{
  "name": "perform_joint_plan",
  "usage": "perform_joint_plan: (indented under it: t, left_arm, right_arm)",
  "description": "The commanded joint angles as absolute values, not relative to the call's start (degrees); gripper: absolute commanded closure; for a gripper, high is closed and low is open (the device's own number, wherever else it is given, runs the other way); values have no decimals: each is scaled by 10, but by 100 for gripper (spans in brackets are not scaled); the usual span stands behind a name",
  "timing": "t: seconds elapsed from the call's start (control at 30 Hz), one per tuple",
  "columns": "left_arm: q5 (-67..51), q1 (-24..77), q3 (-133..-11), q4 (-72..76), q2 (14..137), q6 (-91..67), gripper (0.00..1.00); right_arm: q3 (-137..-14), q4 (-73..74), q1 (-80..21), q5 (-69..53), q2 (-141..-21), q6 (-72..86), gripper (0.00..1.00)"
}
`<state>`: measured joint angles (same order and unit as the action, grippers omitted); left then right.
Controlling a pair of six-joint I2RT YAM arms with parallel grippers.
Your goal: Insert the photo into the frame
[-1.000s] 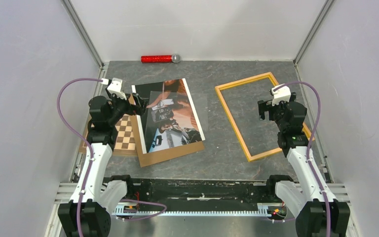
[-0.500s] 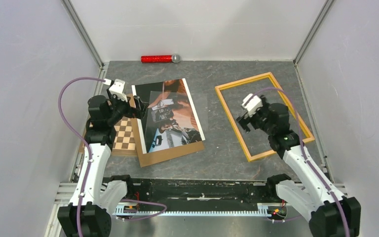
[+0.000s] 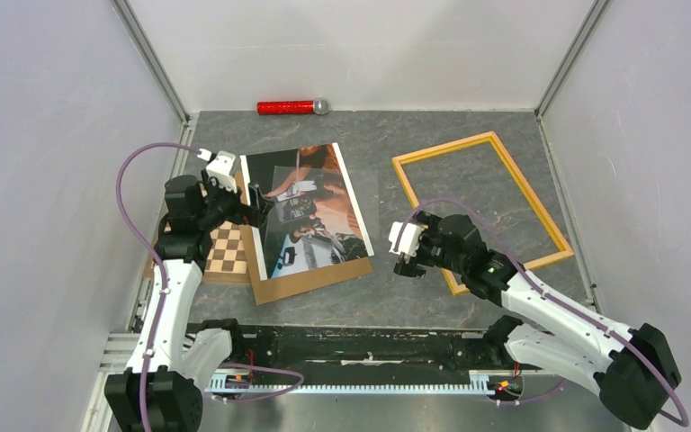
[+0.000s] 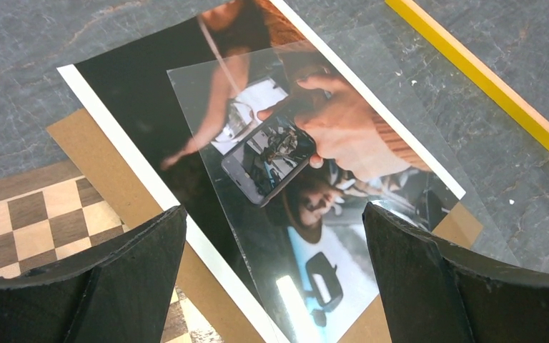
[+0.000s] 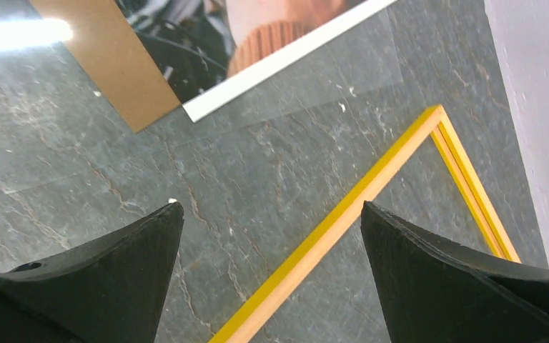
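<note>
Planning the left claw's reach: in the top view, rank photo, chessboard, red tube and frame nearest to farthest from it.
From the left claw:
1. photo, directly beneath
2. chessboard, close on the left
3. red tube, back wall
4. frame, far right

A dark grey, marble-veined tabletop (image 3: 387,135) is filling the bottom of the enclosure, its pale cracks showing plainly in both wrist views. Plain pale walls are closing it in — a back wall (image 3: 360,45), a left wall (image 3: 45,180) and a right wall (image 3: 657,180) — meeting at slanting corner posts (image 3: 151,63). Soft, even light is falling everywhere, and a metal rail (image 3: 369,389) is running along the near edge.
</note>
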<state>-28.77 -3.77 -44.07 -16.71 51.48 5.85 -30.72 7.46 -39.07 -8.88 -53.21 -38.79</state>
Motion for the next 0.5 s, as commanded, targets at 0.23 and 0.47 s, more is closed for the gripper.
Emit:
perform_joint_plan:
  t: [0.23, 0.47]
  left_arm:
    - [-306, -28, -474, -244, 560, 63, 3]
    - [-284, -27, -471, -252, 561, 65, 3]
  right_arm:
    - [-298, 5, -548, -39, -555, -368, 2]
    - [-300, -71, -682, 44, -624, -381, 2]
